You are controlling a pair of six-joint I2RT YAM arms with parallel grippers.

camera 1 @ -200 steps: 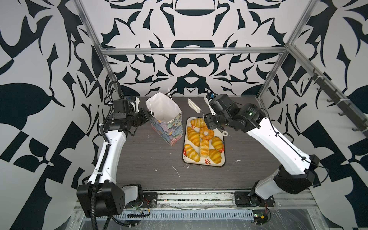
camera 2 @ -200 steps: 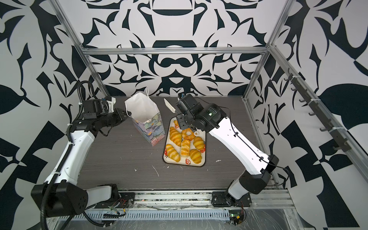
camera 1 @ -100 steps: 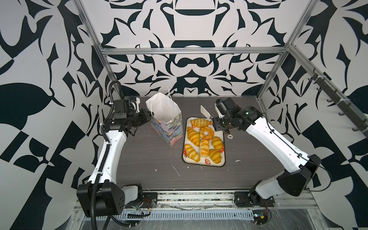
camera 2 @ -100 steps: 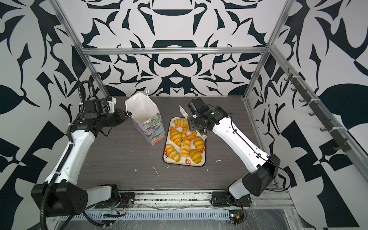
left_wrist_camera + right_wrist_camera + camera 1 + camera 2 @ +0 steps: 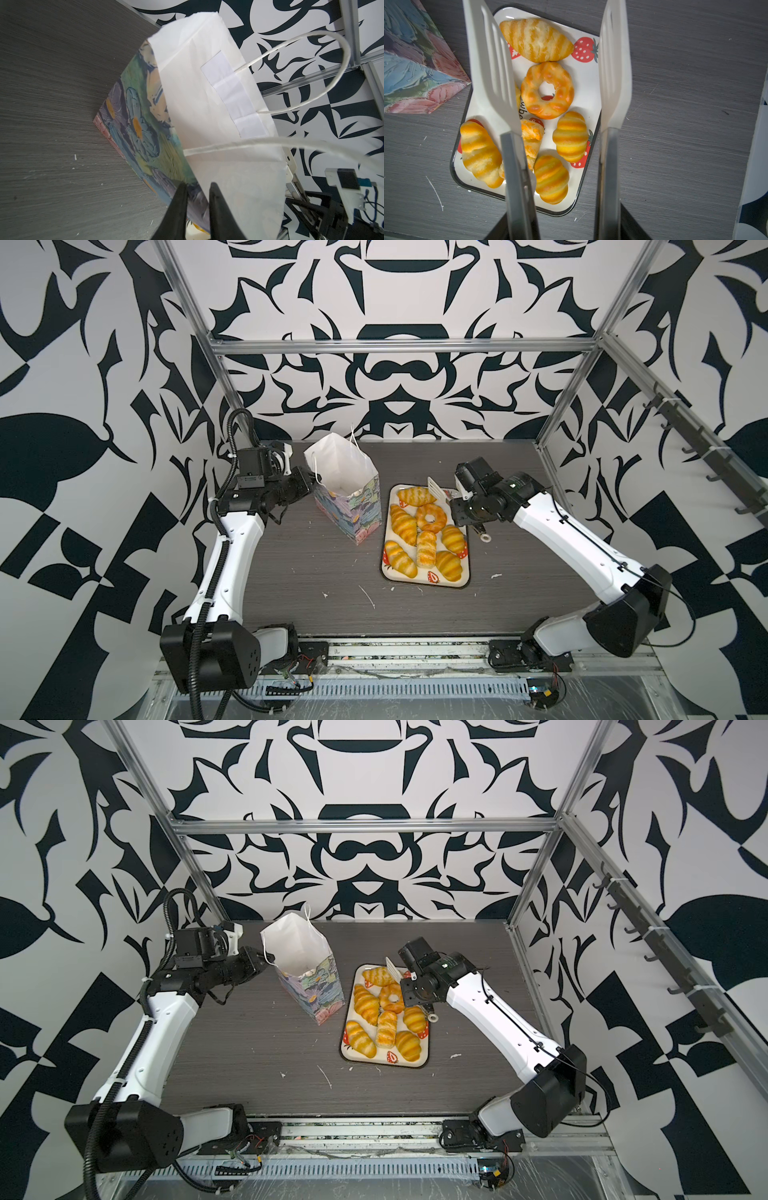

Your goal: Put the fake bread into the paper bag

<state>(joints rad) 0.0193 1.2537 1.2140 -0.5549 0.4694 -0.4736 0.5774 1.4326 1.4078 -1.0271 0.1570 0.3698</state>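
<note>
Several pieces of fake bread lie on a strawberry-print tray [image 5: 415, 578] [image 5: 588, 87]: a ring doughnut [image 5: 431, 517] [image 5: 547, 90], a long croissant [image 5: 415, 495] and striped rolls. Left of the tray, the paper bag [image 5: 349, 506] [image 5: 311, 986] [image 5: 207, 93] stands open and leaning. My left gripper [image 5: 309, 485] [image 5: 197, 187] is shut on the bag's near rim. My right gripper [image 5: 457, 506] [image 5: 564, 224] is shut on white tongs [image 5: 492, 68]. Their blades are spread above the tray's far right end, with nothing between them.
The dark wood-grain table [image 5: 316, 572] carries small white specks. Aluminium frame posts [image 5: 565, 398] and patterned walls close in the back and sides. A rail of hooks [image 5: 706, 456] runs along the right wall. The bag's cord handles [image 5: 311, 83] stick up beside my left gripper.
My right arm has carried the tongs down, to the right and towards the front, over the tray's far end. The left arm and the bag have not moved.
</note>
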